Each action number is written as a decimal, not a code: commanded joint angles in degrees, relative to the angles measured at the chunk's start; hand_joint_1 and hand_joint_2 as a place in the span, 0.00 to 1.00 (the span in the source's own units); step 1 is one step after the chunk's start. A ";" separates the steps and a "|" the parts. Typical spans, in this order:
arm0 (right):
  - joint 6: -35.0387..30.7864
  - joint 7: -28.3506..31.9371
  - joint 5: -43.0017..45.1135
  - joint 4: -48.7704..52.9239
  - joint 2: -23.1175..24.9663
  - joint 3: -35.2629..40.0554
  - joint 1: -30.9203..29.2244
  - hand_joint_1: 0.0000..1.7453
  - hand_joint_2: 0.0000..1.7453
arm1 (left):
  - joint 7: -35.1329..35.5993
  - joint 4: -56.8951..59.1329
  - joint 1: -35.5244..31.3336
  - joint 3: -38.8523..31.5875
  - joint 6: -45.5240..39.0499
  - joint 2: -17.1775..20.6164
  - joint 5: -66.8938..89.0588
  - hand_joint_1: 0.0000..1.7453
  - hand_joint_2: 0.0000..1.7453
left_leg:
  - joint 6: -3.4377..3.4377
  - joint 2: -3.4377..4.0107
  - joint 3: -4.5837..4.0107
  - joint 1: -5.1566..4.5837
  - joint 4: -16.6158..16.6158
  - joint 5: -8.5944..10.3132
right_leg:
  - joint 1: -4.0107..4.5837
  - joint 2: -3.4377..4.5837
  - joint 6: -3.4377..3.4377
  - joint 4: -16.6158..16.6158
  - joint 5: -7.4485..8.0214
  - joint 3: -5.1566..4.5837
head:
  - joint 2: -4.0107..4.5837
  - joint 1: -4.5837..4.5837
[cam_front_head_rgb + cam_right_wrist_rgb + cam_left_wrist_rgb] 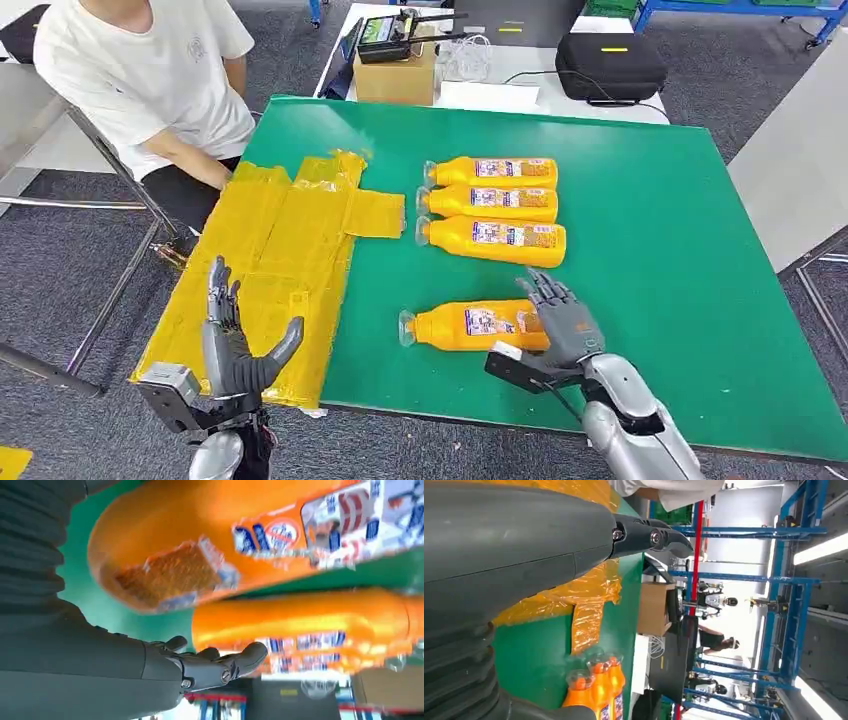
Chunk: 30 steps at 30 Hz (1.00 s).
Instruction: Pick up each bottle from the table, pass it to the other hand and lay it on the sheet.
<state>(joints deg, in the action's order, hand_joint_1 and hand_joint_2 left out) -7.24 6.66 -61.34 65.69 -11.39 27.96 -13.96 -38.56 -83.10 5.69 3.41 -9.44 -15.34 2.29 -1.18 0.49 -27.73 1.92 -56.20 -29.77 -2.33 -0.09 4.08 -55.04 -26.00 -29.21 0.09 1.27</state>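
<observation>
On green felt, crinkled yellow sheet (270, 270) (glossy) beside cylindrical bottles (492, 205).

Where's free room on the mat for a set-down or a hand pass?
Free: the green mat right of the three stacked bottles, and the strip between them and the yellow sheet. Crowded: the near bottle under the right hand. The left hand hovers at the sheet's near edge.
</observation>
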 commanded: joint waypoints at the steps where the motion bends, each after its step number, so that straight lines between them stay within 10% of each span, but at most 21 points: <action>1: 3.58 1.49 2.60 -13.37 0.64 2.80 -6.24 0.00 1.00 | 0.63 1.63 -1.19 0.13 -0.37 1.41 0.63 0.00 1.00 | 0.09 0.06 0.09 0.00 0.06 0.00 | 0.03 0.08 -0.14 0.06 0.03 0.05 | 0.00 0.00; 11: 5.33 -0.80 -0.04 -19.77 0.66 8.06 -11.42 0.00 1.00 | 1.28 1.09 -0.58 -0.48 -1.45 1.68 1.94 0.00 1.00 | 0.14 0.07 0.23 0.02 0.15 0.01 | 0.08 0.11 -0.26 0.14 0.05 0.13 | 0.00 0.00; 13: 6.05 1.02 0.97 -20.93 0.69 8.61 -12.16 0.21 1.00 | 1.32 1.45 -0.81 -0.34 -1.51 1.79 2.12 0.00 1.00 | 0.09 0.04 0.17 0.00 0.07 0.01 | 0.04 0.07 -0.16 0.06 0.02 0.10 | 0.00 0.00; 14: 6.30 1.73 1.95 -21.76 0.78 8.42 -12.47 0.93 1.00 | 1.32 1.77 -1.06 -0.20 -1.49 1.89 2.17 0.00 1.00 | 0.15 0.06 0.24 0.02 0.14 0.02 | 0.08 0.10 -0.27 0.14 0.06 0.16 | 0.00 -0.02; 15: 6.47 2.31 2.29 -22.45 0.79 8.73 -12.74 1.00 1.00 | 1.32 2.00 -1.21 -0.08 -1.51 1.99 2.24 0.00 1.00 | 0.09 0.06 0.19 0.01 0.08 0.00 | 0.04 0.08 -0.16 0.07 0.03 0.12 | 0.00 0.00; 30: 9.97 10.89 16.99 -24.77 0.36 6.64 -8.10 1.00 1.00 | 3.77 1.85 -0.90 -0.42 -3.66 1.24 -1.14 0.00 1.00 | 0.08 -0.11 0.60 0.05 0.12 0.02 | 0.09 -0.08 -0.16 0.17 0.00 0.53 | 0.00 0.00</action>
<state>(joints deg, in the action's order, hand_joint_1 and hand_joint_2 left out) 1.20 15.97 -48.07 45.88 -11.36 33.68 -26.08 -36.94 -83.12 5.68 3.48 -11.12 -14.82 2.32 -1.18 0.54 -27.24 1.93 -56.21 -29.77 -2.31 -0.04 4.09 -55.03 -25.99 -28.87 0.09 1.27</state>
